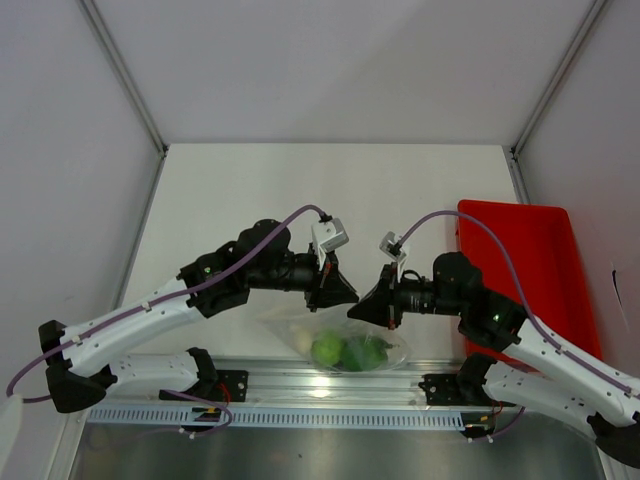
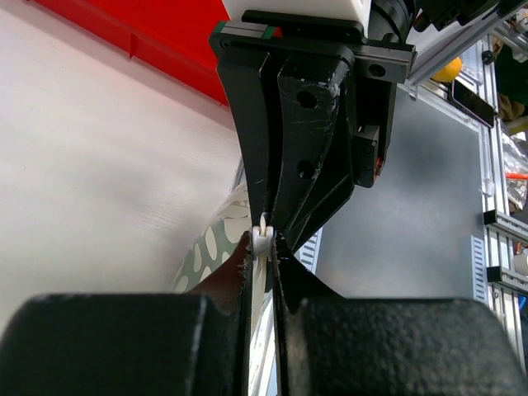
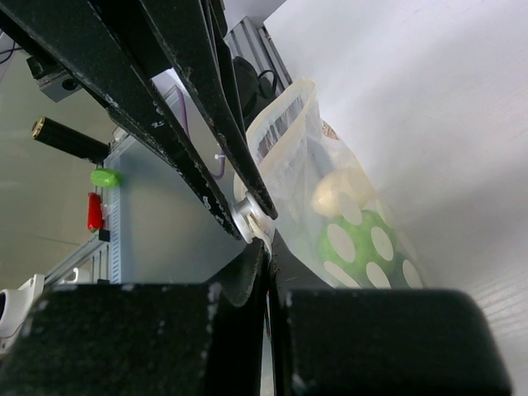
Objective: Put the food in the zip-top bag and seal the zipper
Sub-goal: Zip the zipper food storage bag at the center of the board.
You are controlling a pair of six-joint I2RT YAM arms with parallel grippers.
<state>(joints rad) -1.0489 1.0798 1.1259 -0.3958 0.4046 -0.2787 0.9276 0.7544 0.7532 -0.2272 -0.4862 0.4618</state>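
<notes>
From above, my left pincer (image 1: 338, 296) and right pincer (image 1: 372, 308) meet tip to tip, both clamped on the zip-top bag (image 1: 345, 345), left of the red tray (image 1: 520, 260).

At my left wrist, my fingers pinch the white zipper (image 2: 262, 229).

At my right wrist, my fingers are closed. A spotted green piece (image 3: 359, 252) and a whitish ball (image 3: 334, 194) sit inside the bag.
</notes>
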